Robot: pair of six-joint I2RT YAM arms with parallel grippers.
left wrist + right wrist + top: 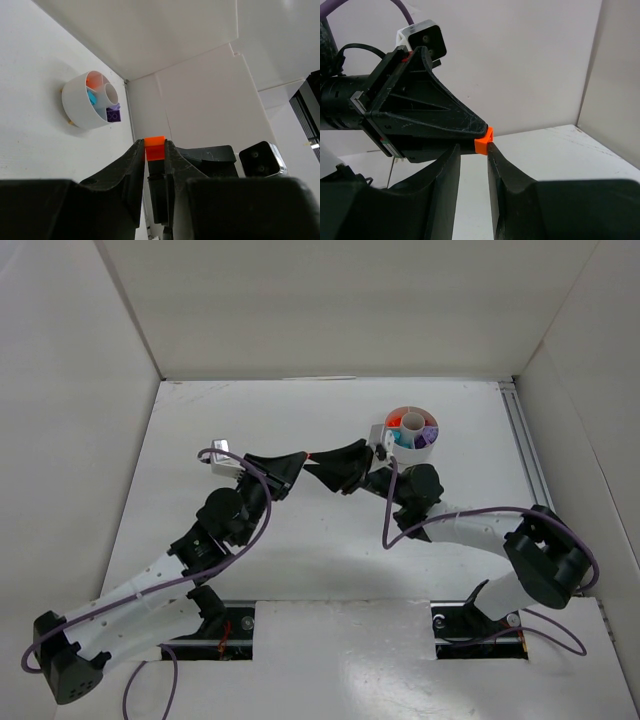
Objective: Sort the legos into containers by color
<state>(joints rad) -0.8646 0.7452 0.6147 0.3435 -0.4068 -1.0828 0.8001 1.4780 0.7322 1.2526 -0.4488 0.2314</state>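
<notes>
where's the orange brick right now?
The orange brick sits mid top view, pinched by the left gripper, tip to tip with the right gripper, left of the white dish.

Bright, even light, soft shadows; wrist views blur close up, perhaps slightly distorted.

orange brick point(155, 142): lower part hidden inside left end effector point(154, 150) | dish point(80, 107): near compartments hidden behind wall

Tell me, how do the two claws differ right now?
The left gripper is shut on an orange brick; the right gripper is open, holding nothing. The left one points toward the white dish, the right one away from it. Both are black, two-fingered, meeting tip to tip.
</notes>
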